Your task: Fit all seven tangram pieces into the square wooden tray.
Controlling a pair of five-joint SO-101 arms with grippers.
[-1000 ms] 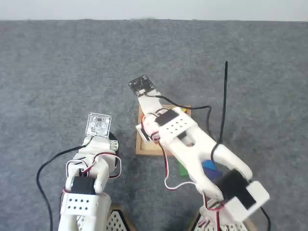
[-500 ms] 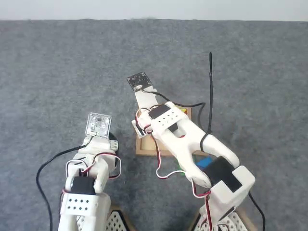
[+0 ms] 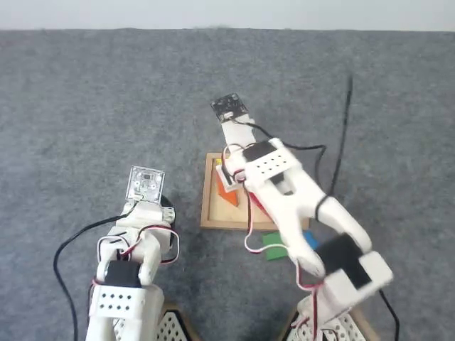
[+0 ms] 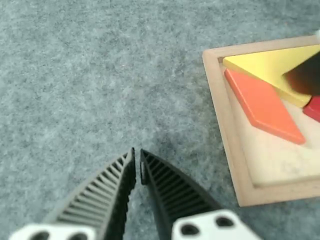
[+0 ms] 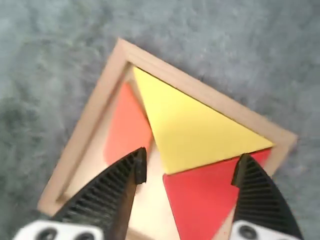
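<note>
Right tool (image 5: 190, 165) hangs wide and empty over the tray (image 5: 92, 120); beneath it sit the yellow triangle (image 5: 195, 130), red triangle (image 5: 200, 200) and orange piece (image 5: 127, 130); left tool (image 4: 137, 155) is pinched narrow on nothing, beside the tray. Likely between placements; next calls for fetching the green piece (image 3: 274, 249) or blue piece (image 3: 310, 241) on the desk at the tray's near side.

This looks like a robotics test bench. The desk (image 3: 71, 92) is covered in grey felt-like matting. A white plastic left arm (image 3: 131, 284) and right arm (image 3: 298, 206), with exposed wiring (image 3: 106, 247), stand at its near edge. A plain pale wall (image 3: 227, 13) runs behind.
</note>
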